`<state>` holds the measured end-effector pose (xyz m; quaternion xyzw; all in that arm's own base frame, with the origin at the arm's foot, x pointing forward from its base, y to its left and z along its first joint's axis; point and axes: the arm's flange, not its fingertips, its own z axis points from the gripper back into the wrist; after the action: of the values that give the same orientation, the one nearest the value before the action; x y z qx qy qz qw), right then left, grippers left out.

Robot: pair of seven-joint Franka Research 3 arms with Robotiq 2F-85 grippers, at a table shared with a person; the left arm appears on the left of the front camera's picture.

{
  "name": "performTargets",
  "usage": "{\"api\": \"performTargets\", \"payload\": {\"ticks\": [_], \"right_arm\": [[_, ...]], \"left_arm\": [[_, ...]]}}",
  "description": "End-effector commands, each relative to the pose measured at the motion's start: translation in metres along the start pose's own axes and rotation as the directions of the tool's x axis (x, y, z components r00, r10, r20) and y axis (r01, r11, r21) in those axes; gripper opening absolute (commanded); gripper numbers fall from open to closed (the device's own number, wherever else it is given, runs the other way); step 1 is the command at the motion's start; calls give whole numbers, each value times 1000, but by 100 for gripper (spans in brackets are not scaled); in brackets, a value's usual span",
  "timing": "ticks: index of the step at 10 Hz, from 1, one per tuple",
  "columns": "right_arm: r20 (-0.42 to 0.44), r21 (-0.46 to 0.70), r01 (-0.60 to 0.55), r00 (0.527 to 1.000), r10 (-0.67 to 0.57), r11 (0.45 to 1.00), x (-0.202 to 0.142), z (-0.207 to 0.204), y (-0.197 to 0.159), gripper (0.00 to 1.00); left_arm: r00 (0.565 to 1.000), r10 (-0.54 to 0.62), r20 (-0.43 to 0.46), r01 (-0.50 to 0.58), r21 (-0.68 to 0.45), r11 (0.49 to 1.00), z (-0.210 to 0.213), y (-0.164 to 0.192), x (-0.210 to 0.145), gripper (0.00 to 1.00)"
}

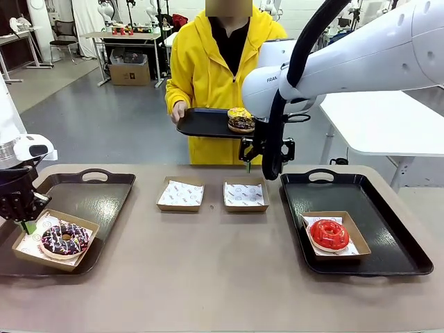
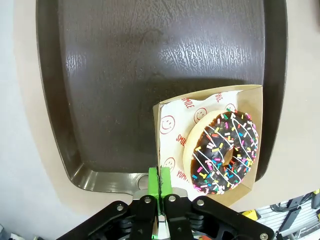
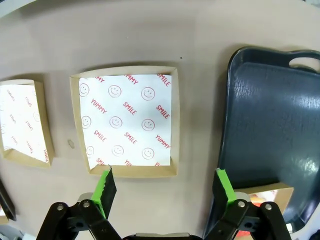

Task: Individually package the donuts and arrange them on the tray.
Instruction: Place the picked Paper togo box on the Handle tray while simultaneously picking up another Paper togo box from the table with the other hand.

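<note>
Grey floor (image 1: pixel 90 118), a white table (image 1: pixel 388 121) at right, a cardboard box (image 1: pixel 129 71) (under a far table (image 1: pixel 118 35)).

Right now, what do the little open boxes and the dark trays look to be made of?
The boxes look like matte brown cardboard with folded walls; the white liner looks like thin printed paper. The trays seem dark hard plastic: glossy, with a grain-like texture catching the light.
</note>
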<state>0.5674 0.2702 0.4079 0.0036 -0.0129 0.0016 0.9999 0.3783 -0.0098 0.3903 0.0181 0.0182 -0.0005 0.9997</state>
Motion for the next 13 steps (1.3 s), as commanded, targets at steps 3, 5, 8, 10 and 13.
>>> {"api": "performTargets", "payload": {"ticks": [3,5,8,10,13], "right_arm": [[-11,14,15,1000,-15,1000,-4,-15,-3,100],[-24,47,33,999,-32,998,-4,-32,-8,100],[-35,77,38,999,-35,996,-1,-59,-8,100],[-48,72,46,998,-42,996,3,-72,-9,100],[-57,69,46,997,-42,997,6,-79,-8,100]], "left_arm": [[999,-28,15,28,-12,1000,-4,-1,3,1],[998,-19,63,21,-26,999,-15,-8,8,1],[996,-8,92,11,-35,999,-25,-12,11,1],[996,-34,80,36,-25,999,-32,-12,11,1],[995,-66,73,69,-37,997,-35,-11,9,60]]}}
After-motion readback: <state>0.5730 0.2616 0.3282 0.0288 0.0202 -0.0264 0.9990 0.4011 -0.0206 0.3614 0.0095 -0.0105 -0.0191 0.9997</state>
